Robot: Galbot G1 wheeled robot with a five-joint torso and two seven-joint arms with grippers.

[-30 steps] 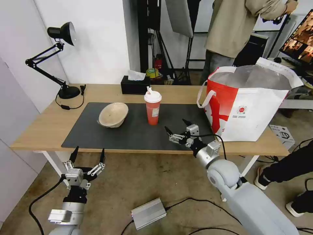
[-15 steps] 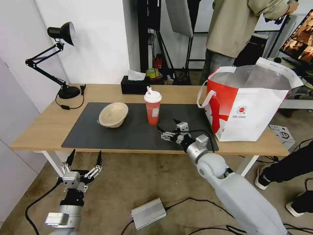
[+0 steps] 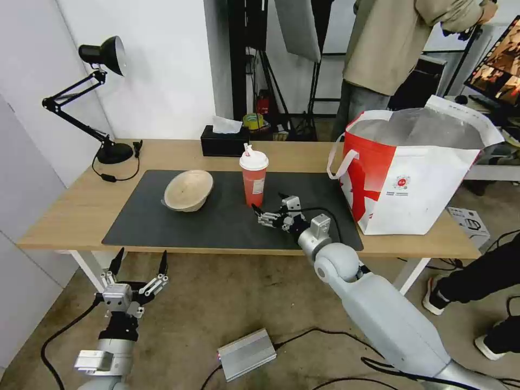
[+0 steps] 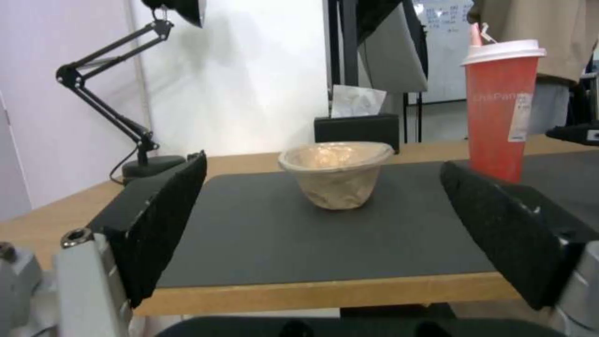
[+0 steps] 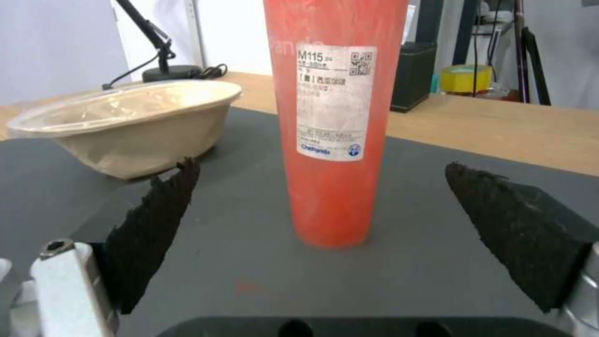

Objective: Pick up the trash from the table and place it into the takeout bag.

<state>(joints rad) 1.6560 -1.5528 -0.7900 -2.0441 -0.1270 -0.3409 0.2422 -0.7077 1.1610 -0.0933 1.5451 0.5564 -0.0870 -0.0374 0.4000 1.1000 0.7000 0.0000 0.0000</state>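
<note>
The red cup (image 5: 334, 121) is framed by the spread right gripper (image 3: 269, 208); probably light and squashy, it should be gripped mid-body.

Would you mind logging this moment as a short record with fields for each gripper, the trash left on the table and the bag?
right gripper: open, low over the mat, facing the cup, not touching it
left gripper: open, in front of the table edge, just above table height
cup: upright on the mat, lid on
bowl: beige, on the mat, left of the cup
bag: upright at the table's right end, mouth open
</note>
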